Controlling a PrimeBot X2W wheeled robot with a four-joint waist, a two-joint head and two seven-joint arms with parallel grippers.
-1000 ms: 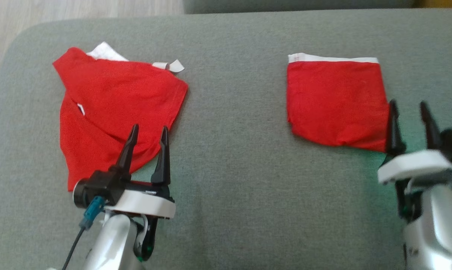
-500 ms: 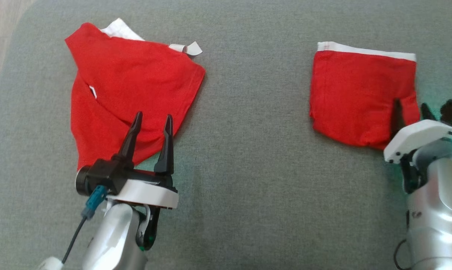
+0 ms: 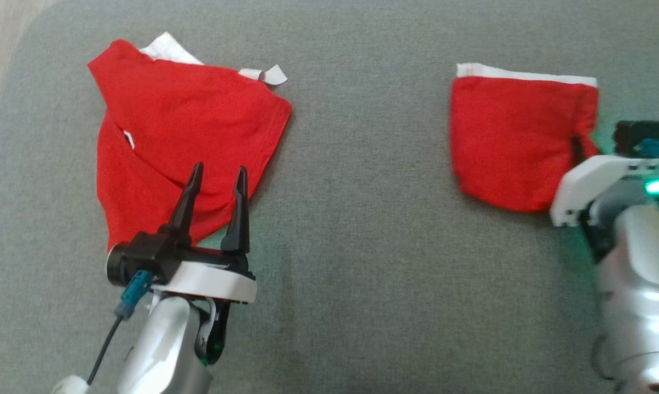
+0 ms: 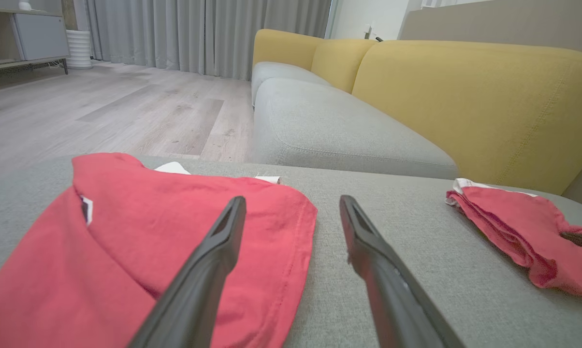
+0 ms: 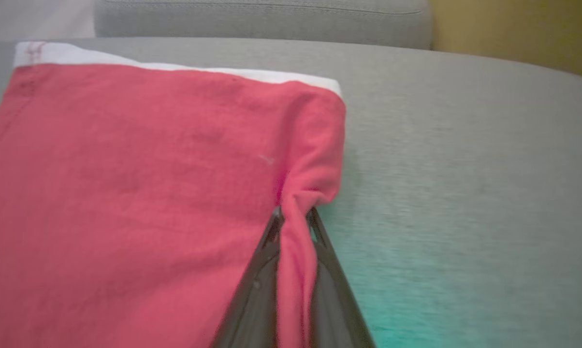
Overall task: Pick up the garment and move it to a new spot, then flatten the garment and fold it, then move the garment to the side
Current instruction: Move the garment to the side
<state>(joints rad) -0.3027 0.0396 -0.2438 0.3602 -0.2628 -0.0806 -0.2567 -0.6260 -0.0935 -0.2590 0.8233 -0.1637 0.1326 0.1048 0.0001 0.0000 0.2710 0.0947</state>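
**Right gripper (image 5: 295,213) has snapped shut on the folded garment (image 3: 510,137)**

It pinches the right edge, and the cloth spreads leftward from it on the grey cushion (image 3: 362,246). Left gripper (image 3: 216,178), well apart, hangs with fingers spread.

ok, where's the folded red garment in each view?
Head view: folded red garment at the right, upper half.
Left wrist view: the garment at the far right, just below mid-height.
Right wrist view: the garment across left and centre.
Shared landmark: its white waistband, on the garment's far edge in all three.
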